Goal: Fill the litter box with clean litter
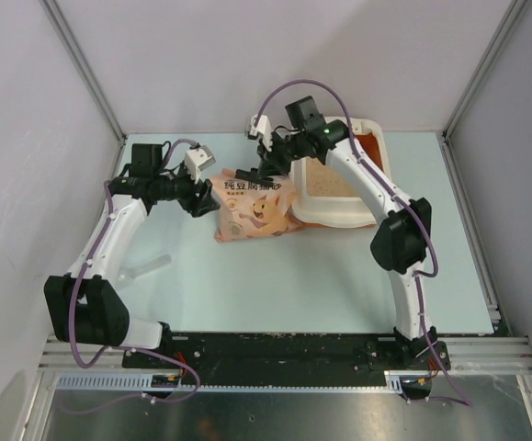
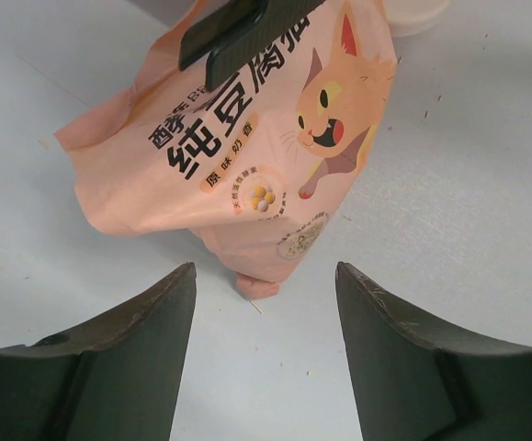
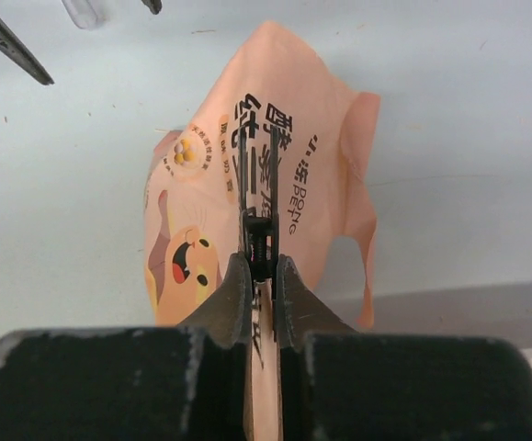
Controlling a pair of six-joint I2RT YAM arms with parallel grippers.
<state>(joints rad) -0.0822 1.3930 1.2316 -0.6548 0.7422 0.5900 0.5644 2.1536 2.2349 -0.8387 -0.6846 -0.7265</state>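
Note:
The pink-peach bag of clean litter (image 1: 256,209) lies on the table, left of the litter box (image 1: 373,124). Tan granules (image 1: 328,184) lie inside the box. A black clip (image 3: 259,234) is just above the bag, and my right gripper (image 3: 263,262) is shut on that clip, with only the clip between the fingers. In the top view the right gripper (image 1: 264,175) is at the bag's far end. My left gripper (image 1: 201,204) hovers at the bag's left side. In its wrist view the left gripper (image 2: 266,268) is open, just short of the bag (image 2: 247,156).
A clear plastic tube (image 1: 146,268) lies on the table near the left arm. Grey walls and metal frame posts (image 1: 86,69) close in the table on three sides. The litter box's cream rim (image 2: 417,14) shows beyond the bag in the left wrist view.

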